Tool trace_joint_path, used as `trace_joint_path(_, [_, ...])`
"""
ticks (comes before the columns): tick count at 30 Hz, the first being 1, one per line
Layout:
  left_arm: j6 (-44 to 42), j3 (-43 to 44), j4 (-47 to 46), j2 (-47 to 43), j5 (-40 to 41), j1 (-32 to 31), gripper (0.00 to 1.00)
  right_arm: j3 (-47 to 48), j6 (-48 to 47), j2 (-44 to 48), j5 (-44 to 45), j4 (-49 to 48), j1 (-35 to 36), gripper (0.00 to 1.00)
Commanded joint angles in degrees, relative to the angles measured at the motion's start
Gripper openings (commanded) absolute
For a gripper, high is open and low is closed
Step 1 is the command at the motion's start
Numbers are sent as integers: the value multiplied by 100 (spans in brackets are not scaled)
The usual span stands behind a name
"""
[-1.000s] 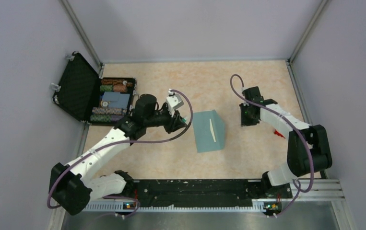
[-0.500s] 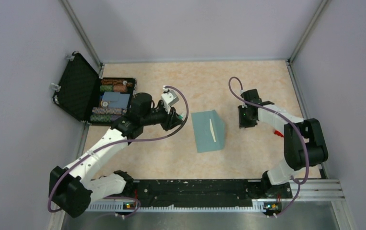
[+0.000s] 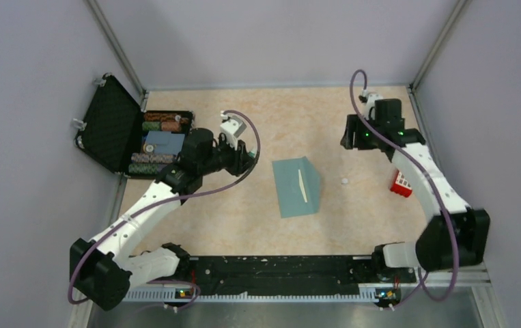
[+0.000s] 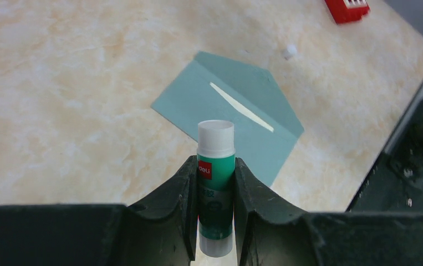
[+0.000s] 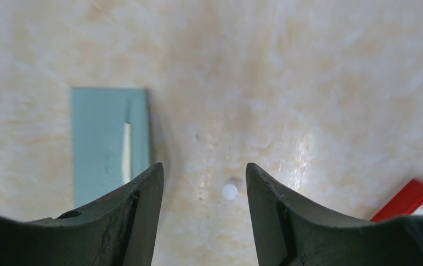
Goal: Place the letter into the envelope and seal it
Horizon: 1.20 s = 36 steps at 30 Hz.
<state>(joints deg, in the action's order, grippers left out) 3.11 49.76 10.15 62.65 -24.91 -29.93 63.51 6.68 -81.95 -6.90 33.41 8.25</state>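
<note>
Envelope (image 3: 297, 187) flat mid-table; grey walls (image 3: 278, 41) on three sides.
Table (image 3: 312, 123) beige, marbled. Left fingers (image 4: 184, 188) clenched on glue stick (image 4: 215, 160); right fingers (image 5: 145, 199) spread, empty. White speck (image 3: 344, 182), possibly a cap, right of envelope; red block (image 3: 401, 183) beyond.

Envelope (image 3: 297, 186): matt teal paper, smooth. Glue stick (image 4: 216, 166): glossy plastic, label shiny, cap smooth. My left fingers (image 4: 170, 205): dark matt plastic, bit rough. Table (image 5: 309, 83): smooth, marble-look, slight shine.
</note>
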Motion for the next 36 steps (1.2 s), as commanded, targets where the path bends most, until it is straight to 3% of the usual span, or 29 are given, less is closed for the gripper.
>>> trace_joint_path(1, [1504,1136,-458,99,1492,135,0,343,-444,1750,-1210,-787,-13,56])
trace_joint_path(5, [2529,2312,-530,749,1645,179,0,-25,-513,2576,-1048,-1974,682,56])
trace_joint_path(9, [2843,3173,-937,1245,643,171,0,545,-219,2226,-1745,-2168,1266,57])
trace_joint_path(17, [2958,4555,-1491,1806,-668,-33,0,2219,873,1242,-3197,-2617,1605,64])
trace_joint_path(26, [2634,4687,-1728,1937,-1280,-188,0,2281,1532,972,-3969,-3696,2011,56])
trace_joint_path(36, [2453,4855,-1712,1987,-1355,-419,0,2376,1749,796,-3437,-3918,2174,50])
